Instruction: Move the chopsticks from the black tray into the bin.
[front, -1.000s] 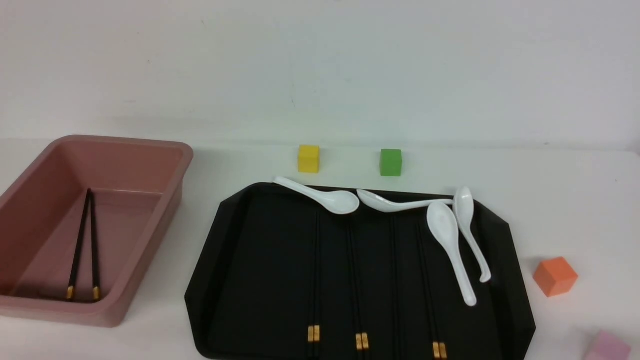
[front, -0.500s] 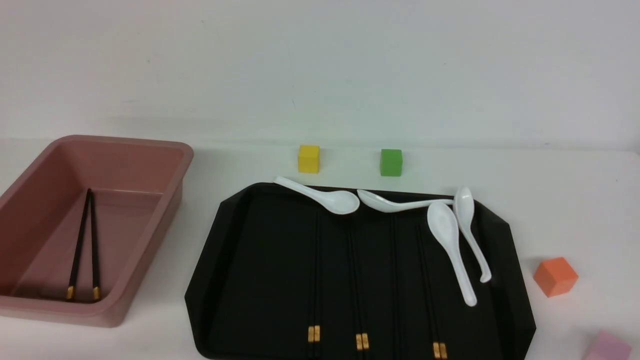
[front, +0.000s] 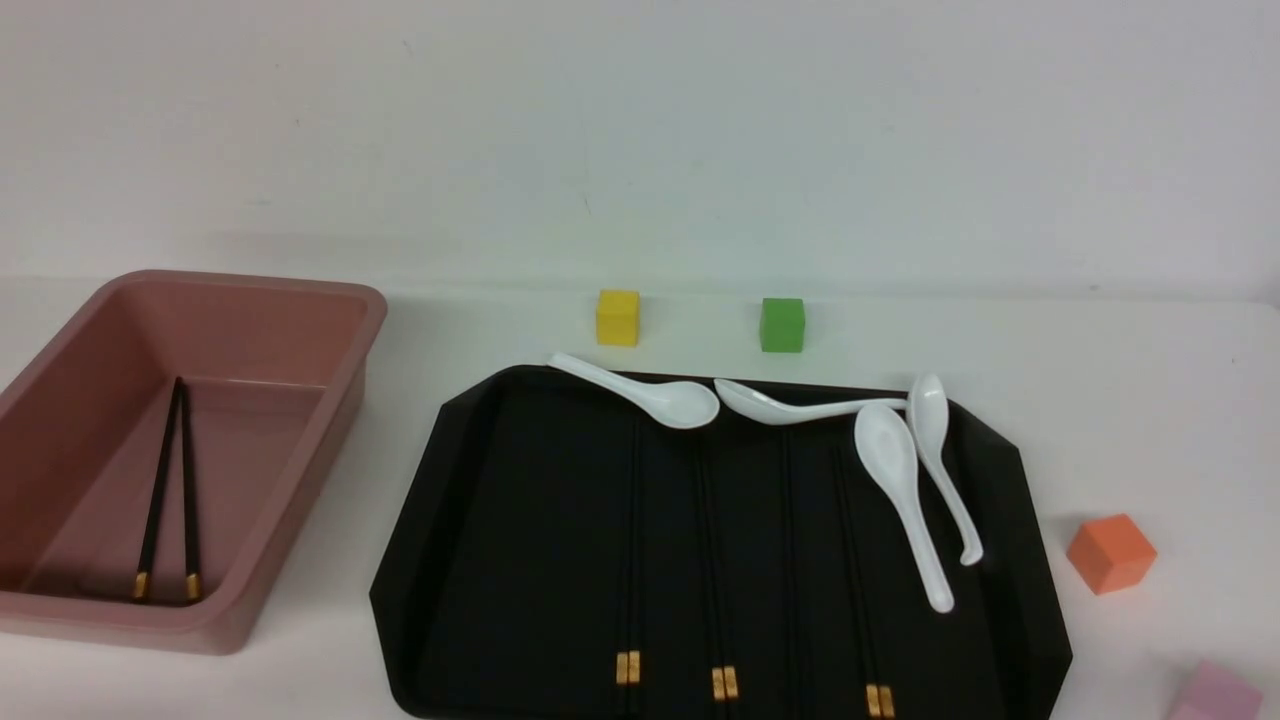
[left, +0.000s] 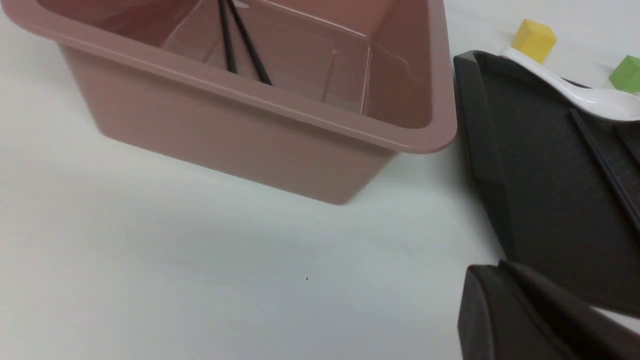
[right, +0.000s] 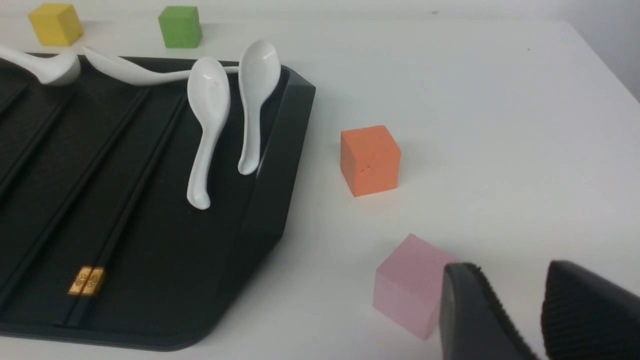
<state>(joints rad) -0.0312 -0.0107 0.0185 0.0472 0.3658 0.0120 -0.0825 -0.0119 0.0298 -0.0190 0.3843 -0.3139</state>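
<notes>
Left wrist view, black chopsticks in bin, apart from gripper

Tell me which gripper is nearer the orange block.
Right: the right gripper is just past the pink block from it; the left gripper is across the tray.

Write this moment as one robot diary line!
bin: two chopsticks inside | tray: more chopsticks, four spoons | right gripper: open, holding nothing
</notes>
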